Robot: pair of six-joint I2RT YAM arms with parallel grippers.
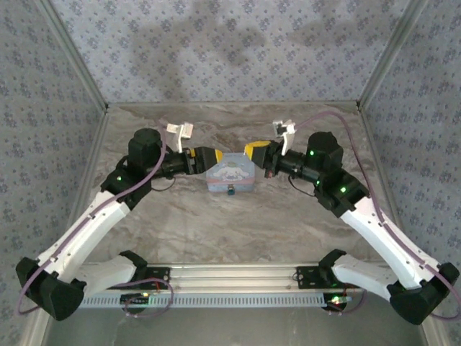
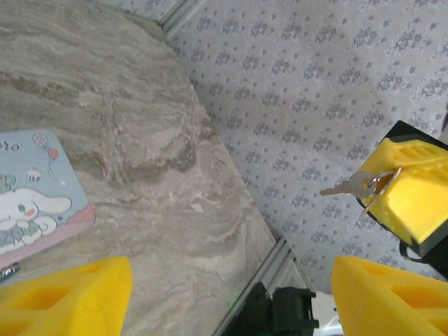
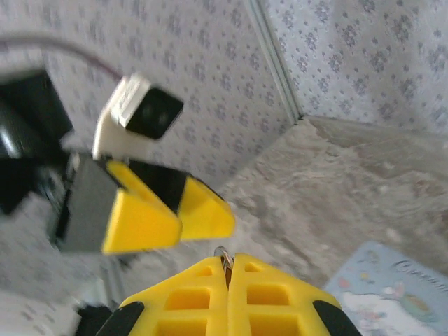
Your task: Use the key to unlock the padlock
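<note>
- Reaching in from the near-left corner of the surface [image 1: 216, 234], the left arm bends at its elbow and points the left tool [image 1: 209, 156] rightward.
- The right arm mirrors it from the near-right corner, with the right tool [image 1: 256, 152] aimed leftward. The two tools face each other, apart, over the far side of the light blue cartoon-printed box [image 1: 230, 174].
- The left tool's yellow fingers [image 2: 70, 297] stand wide, with nothing between them.
- The right tool is pinched tight on the key [image 2: 348, 187]. In the left wrist view its silvery blade sticks out sideways, well above the surface, with a ring at the grip.
- The box lies midway between the left and right edges, nearer the far edge than the near one.
- The padlock [image 1: 231, 192], a small dark blue-teal lump, hangs on the box's near side.
- From overhead the key is too small to make out.
- In the right wrist view a bit of the ring [image 3: 222, 253] peeks from the seam of the closed fingers. The left tool is blurred there.
- The box is cut off by the frame in both wrist views.
</note>
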